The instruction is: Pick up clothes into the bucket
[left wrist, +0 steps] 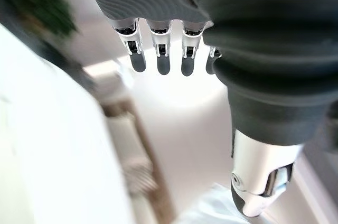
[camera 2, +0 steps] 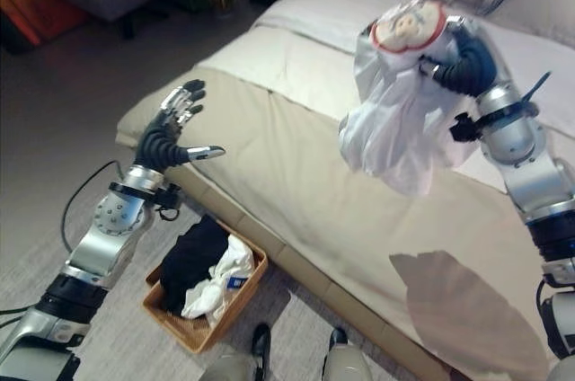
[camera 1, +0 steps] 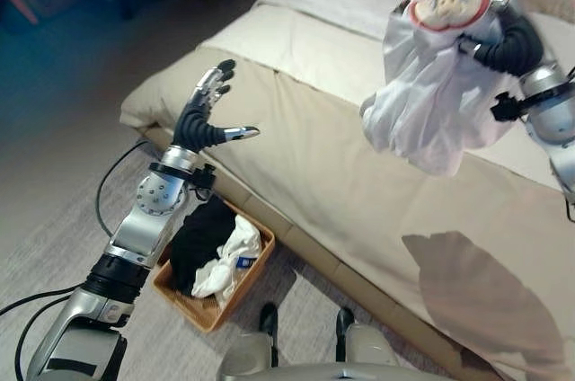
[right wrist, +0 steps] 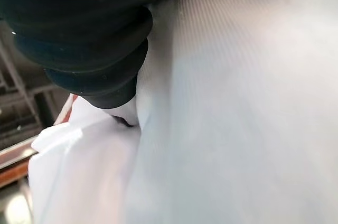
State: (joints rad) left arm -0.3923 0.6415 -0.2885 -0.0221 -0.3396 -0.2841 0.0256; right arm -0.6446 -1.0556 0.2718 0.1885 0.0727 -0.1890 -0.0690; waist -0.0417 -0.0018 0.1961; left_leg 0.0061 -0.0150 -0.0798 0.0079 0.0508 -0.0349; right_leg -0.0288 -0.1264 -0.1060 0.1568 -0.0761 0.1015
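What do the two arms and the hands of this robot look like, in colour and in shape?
Both arms are silver-grey metal with black bands at the joints. The left hand has a dark ribbed cover over its back and wrist, and slim silver fingers with dark rounded tips. The right hand has the same dark ribbed cover, above a round silver wrist part.

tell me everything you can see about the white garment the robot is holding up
The white garment is a thin, soft-looking cloth, bunched and crumpled, with a round printed patch ringed in red at its top. It hangs in the air above the beige bed, touching nothing below it, and casts a shadow on the cover. The right hand is curled round its upper part; the cloth drapes down in loose folds from there. It is not yet over the basket on the floor beside the bed.
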